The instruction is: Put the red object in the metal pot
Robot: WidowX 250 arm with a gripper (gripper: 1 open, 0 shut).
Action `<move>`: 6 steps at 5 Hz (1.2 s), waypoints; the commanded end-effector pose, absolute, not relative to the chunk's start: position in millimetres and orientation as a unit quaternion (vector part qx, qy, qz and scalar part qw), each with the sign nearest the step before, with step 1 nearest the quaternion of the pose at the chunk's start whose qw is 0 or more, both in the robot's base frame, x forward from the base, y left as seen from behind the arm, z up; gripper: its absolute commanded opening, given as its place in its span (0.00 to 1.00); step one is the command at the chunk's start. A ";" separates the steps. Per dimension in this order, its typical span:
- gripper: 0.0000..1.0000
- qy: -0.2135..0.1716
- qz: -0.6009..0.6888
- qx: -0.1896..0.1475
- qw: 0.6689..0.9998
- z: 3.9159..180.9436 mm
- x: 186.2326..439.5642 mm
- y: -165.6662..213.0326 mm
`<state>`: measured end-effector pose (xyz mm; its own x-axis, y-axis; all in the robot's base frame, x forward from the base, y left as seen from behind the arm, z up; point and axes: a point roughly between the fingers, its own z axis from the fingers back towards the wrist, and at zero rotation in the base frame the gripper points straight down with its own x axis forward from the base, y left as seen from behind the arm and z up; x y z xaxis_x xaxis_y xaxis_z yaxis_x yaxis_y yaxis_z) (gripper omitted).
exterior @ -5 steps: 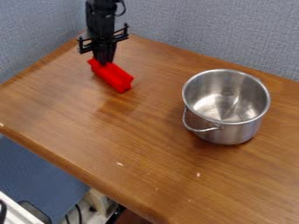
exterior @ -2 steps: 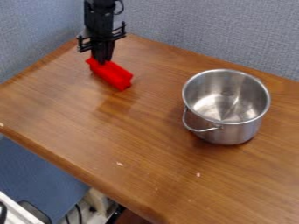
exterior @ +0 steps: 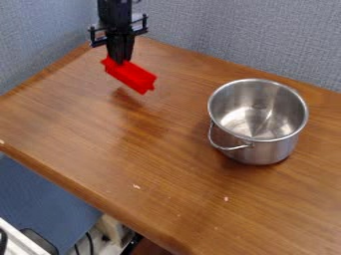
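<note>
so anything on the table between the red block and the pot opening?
Nothing visible. The gripper holds the red object above the table; only bare wood lies between it and the metal pot, whose open top looks empty.

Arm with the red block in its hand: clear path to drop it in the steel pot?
Probably yes. The hand holds the small red rectangular block clear of the wooden table; nothing stands between it and the shiny round steel pot, whose mouth is open and looks empty.

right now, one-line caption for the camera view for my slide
Gripper shut on the red block, holding it above the wooden table, steel pot waiting at right.
</note>
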<state>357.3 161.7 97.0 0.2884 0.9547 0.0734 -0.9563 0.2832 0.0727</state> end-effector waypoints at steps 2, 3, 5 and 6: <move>0.00 -0.028 0.513 0.015 0.858 170.7 349.9 112.3; 0.00 -0.021 0.457 -0.001 0.889 177.9 355.1 68.7; 0.00 -0.007 0.350 0.008 0.937 170.1 357.1 3.7; 0.00 0.010 0.303 0.015 0.953 159.8 352.1 -19.2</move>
<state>355.1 -20.8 137.8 0.8071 0.5875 -0.0588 -0.5837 0.8089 0.0707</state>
